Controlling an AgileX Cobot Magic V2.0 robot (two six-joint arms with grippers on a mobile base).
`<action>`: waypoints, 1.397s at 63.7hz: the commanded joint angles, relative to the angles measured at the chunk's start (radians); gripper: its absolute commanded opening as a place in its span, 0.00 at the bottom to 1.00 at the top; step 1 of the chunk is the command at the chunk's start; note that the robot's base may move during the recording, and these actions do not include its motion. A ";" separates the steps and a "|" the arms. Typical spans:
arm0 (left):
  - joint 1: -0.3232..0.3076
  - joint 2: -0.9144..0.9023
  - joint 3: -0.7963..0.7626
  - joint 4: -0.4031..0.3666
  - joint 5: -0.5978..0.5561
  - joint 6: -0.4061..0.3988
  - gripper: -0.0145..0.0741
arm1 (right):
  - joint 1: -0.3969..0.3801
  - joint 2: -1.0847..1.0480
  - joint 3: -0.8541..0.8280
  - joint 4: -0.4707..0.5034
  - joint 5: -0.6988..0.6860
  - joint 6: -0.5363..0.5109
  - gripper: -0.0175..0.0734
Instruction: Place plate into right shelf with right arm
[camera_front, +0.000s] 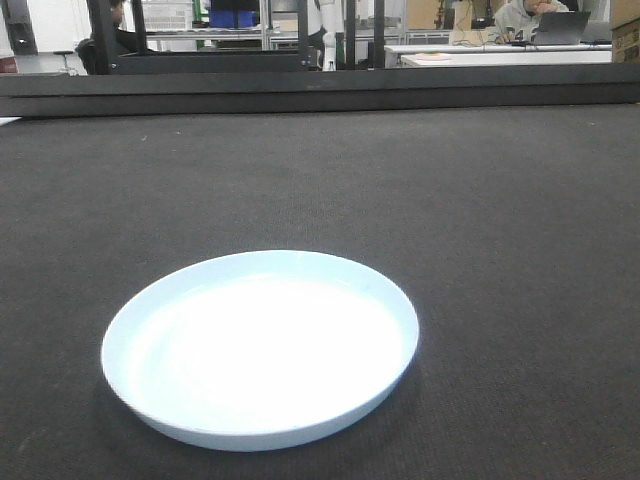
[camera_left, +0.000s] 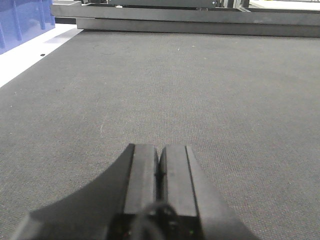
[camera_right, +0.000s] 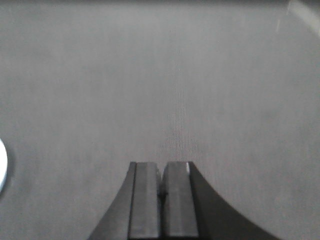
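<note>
Right pincer (camera_right: 161, 167): nearest the right wrist camera. Its 2 dark fingers are pressed together, closed on nothing, and it hangs well above the bench.
Left pincer (camera_left: 159, 150): nearest the left wrist camera. It also has 2 dark fingers closed flat against each other and holds nothing.
Plate (camera_front: 260, 345): a round, shallow, very pale blue-white dish with a low raised rim, lying flat and upright on the bench close to the front camera, a little left of centre. Its inside is glared to plain white. In the right wrist view only a sliver of its rim shows at the far left edge (camera_right: 2, 165), well apart from the right pincer.
Bench (camera_front: 500, 250): covered in a dark grey, finely woven mat that fills most of every view.
Rail (camera_front: 320, 95): a dark raised bar running along the far edge of the bench.
Blue plastic bin (camera_left: 22, 22): in the top left corner of the left wrist view, beyond a white strip (camera_left: 30, 52) that borders the mat.
Background: a seated person (camera_front: 525, 18) at a laptop (camera_front: 560, 28) on a far white bench (camera_front: 500, 55).
</note>
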 joint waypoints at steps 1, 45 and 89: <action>-0.006 0.000 0.008 -0.004 -0.089 0.003 0.11 | -0.007 0.111 -0.079 -0.007 0.022 0.000 0.25; -0.006 0.000 0.008 -0.004 -0.089 0.003 0.11 | 0.325 0.907 -0.407 -0.093 0.178 0.192 0.26; -0.006 0.000 0.008 -0.004 -0.089 0.003 0.11 | 0.630 1.375 -0.758 -0.088 0.368 0.572 0.75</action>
